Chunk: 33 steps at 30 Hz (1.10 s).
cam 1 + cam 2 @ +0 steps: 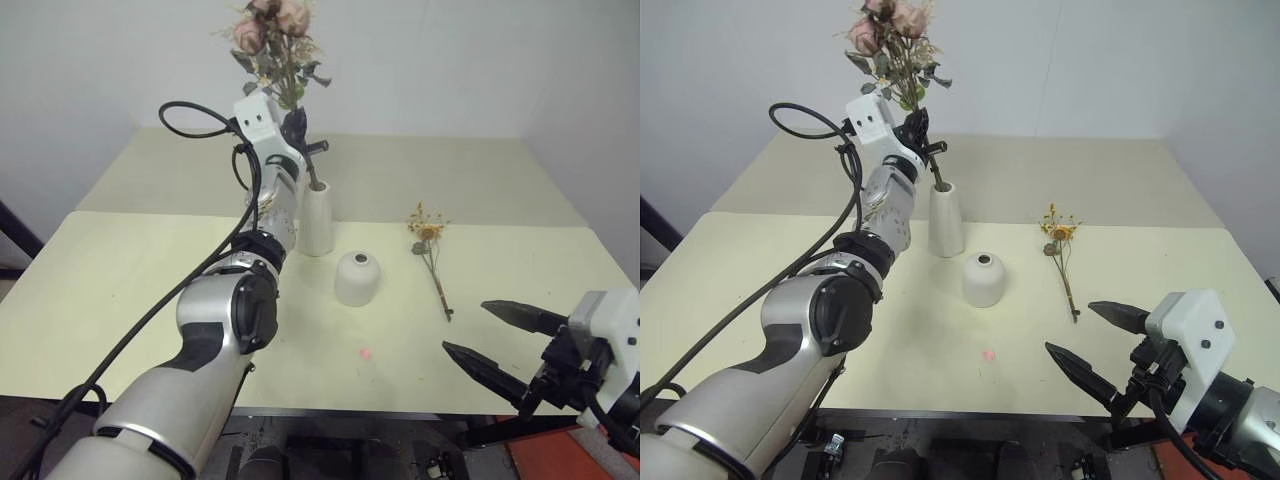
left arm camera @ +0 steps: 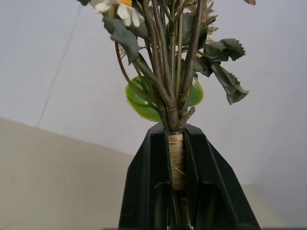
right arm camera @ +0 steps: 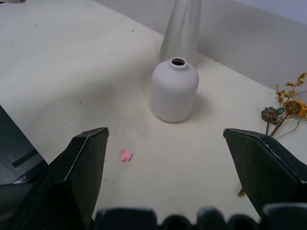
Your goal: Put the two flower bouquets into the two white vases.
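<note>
My left gripper (image 1: 296, 128) is shut on the bound stems of the bushy bouquet (image 1: 274, 40) with pink roses, held upright over the tall white vase (image 1: 316, 222). The stem's lower end reaches the vase's narrow mouth. The left wrist view shows the black fingers (image 2: 144, 182) clamped on the wrapped stems (image 2: 176, 153). The short rounded white vase (image 1: 357, 278) stands just in front and to the right. The thin sprig with yellow-orange flowers (image 1: 431, 252) lies flat on the table to its right. My right gripper (image 1: 465, 326) hovers open near the table's front right edge, holding nothing.
A small pink petal (image 1: 366, 353) lies on the cream table (image 1: 140, 290) in front of the short vase. A second table surface (image 1: 450, 170) extends behind up to the white wall. The table's front edge (image 1: 400, 410) runs just below my right gripper.
</note>
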Available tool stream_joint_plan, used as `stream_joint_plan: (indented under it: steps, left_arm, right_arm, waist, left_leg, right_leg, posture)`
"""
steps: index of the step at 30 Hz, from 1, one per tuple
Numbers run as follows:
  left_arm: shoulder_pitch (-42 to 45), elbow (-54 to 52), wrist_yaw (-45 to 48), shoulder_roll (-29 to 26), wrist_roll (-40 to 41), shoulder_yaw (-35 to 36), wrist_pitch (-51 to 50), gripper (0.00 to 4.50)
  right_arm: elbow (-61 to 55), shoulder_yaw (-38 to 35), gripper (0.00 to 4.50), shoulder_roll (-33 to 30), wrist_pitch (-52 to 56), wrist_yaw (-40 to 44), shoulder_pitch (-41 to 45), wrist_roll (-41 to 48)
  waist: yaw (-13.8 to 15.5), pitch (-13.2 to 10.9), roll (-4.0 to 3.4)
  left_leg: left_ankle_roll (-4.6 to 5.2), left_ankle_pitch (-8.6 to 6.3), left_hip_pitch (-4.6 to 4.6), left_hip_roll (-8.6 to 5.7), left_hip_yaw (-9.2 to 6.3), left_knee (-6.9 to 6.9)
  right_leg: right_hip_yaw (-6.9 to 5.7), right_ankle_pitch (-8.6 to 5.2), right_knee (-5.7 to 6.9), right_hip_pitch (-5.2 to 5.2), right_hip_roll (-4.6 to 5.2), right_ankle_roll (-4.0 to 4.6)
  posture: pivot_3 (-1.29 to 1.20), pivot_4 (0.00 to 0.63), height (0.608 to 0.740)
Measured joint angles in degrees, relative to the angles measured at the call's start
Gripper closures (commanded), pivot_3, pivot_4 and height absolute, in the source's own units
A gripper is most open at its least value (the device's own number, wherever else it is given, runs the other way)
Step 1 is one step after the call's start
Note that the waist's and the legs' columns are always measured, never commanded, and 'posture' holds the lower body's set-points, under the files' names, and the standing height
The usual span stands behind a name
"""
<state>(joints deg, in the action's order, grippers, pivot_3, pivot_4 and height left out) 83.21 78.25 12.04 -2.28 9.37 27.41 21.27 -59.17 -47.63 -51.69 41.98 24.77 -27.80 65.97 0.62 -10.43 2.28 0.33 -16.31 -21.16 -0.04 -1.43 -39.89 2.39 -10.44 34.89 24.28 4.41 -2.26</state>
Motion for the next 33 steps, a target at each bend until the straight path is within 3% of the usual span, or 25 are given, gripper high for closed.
stream_joint_plan:
  steps: [8, 19, 22, 33]
  left_arm:
    - [0.0, 0.0, -0.2, 0.0, -4.9, -4.0, 1.8, 4.4]
    - [-1.3, 0.0, 4.5, 0.5, -5.3, -4.8, 5.6, 0.89]
    - [-2.2, 0.0, 9.4, 0.8, -2.9, -3.3, 7.3, 0.01]
    - [-6.2, -1.8, 28.0, 0.6, 7.0, 1.9, 7.3, 0.01]
  right_arm:
    - [0.0, 1.3, 0.0, 0.3, -0.5, 0.0, -0.2, -1.4]
    - [2.1, 4.2, 0.0, 0.3, -0.8, 1.5, 2.0, -4.6]
    - [3.0, 4.9, 0.0, 0.3, -0.8, 2.3, 2.7, -5.5]
    - [6.7, 8.8, 0.0, 0.4, -1.0, 4.8, 6.5, -9.2]
  waist:
    - [0.0, 0.0, 0.0]
    - [0.0, 0.0, 0.0]
    - [0.0, 0.0, 0.0]
    - [-0.4, 0.0, -0.01]
  left_leg:
    - [0.0, 0.0, 0.0, 0.0, 0.0, 0.0]
    - [0.0, 0.0, 0.01, 0.0, 0.0, 0.0]
    - [0.0, 0.0, 0.01, 0.0, 0.01, 0.0]
    - [0.01, 0.0, 0.03, 0.01, 0.0, -0.01]
  right_leg:
    - [0.01, 0.0, 0.0, 0.0, 0.0, -0.01]
    - [0.01, 0.0, 0.01, 0.0, 0.0, -0.01]
    - [0.01, 0.0, 0.01, -0.01, 0.0, -0.01]
    - [0.03, 0.0, 0.05, -0.01, -0.01, 0.0]
  posture:
    - [0.0, 0.15, 0.74]
    - [0.0, 0.15, 0.74]
    - [0.0, 0.15, 0.74]
    - [0.0, 0.15, 0.74]
